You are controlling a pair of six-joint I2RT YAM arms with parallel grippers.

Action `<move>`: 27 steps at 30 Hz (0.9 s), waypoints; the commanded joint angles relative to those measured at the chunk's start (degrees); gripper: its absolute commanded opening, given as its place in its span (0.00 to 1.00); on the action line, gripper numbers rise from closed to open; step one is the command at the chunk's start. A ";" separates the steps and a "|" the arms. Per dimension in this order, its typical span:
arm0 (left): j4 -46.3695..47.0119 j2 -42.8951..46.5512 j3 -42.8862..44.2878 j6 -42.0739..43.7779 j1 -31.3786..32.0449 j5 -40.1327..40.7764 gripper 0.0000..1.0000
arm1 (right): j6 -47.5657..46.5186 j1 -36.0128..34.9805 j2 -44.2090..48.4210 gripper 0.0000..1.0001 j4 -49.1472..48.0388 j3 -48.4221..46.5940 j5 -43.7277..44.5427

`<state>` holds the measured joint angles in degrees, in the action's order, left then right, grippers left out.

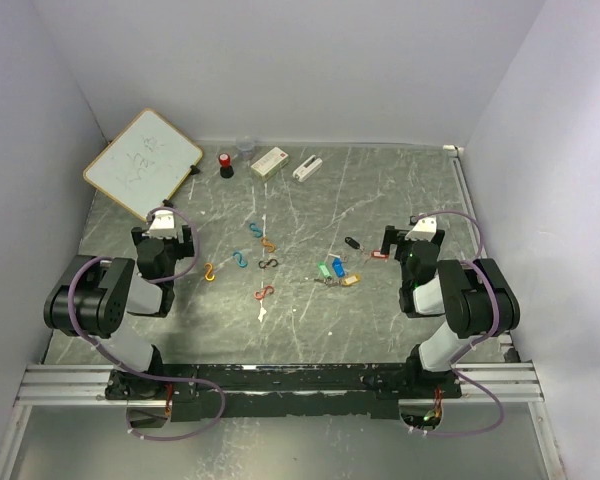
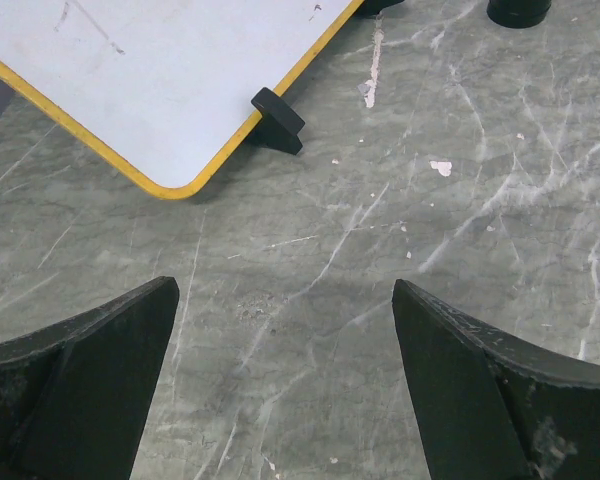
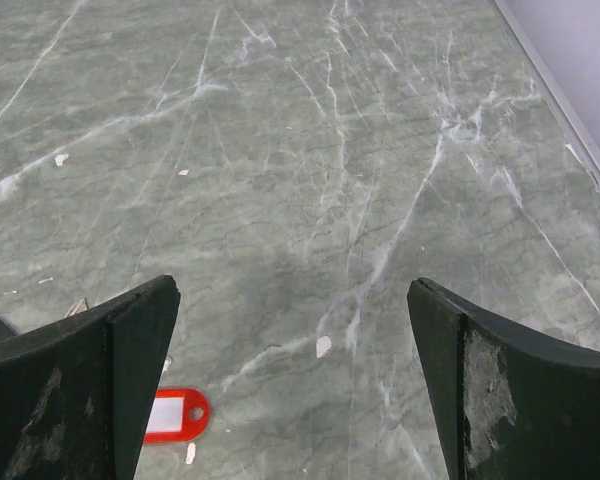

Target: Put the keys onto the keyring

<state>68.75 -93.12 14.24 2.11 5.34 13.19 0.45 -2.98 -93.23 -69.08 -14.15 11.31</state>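
The left tool and the right tool are held wide open over the table, nothing gripped (a red-tagged key is seen beside the right one).

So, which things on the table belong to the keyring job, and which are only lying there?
Job: green-tag key, blue-tag key, yellow-tag key, black-tag key, red-tag key. I cannot make out whether the S-shaped clips are keyrings, so I can't place them.
Lying about: whiteboard, clear cup, white box.
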 commanded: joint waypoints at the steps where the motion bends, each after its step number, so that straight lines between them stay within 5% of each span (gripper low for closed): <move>1: 2.35 -0.21 0.17 -0.68 -0.07 -1.50 1.00 | 0.25 0.26 0.81 1.00 -0.99 0.29 0.20; 27: -0.04 -0.14 1.25 -1.49 -2.08 -5.47 0.99 | 0.34 0.27 0.81 1.00 -0.71 0.16 -0.23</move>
<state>68.23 -93.12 14.44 1.87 4.58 11.55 0.47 -2.98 -93.23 -68.97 -14.15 11.09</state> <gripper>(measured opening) 0.995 0.999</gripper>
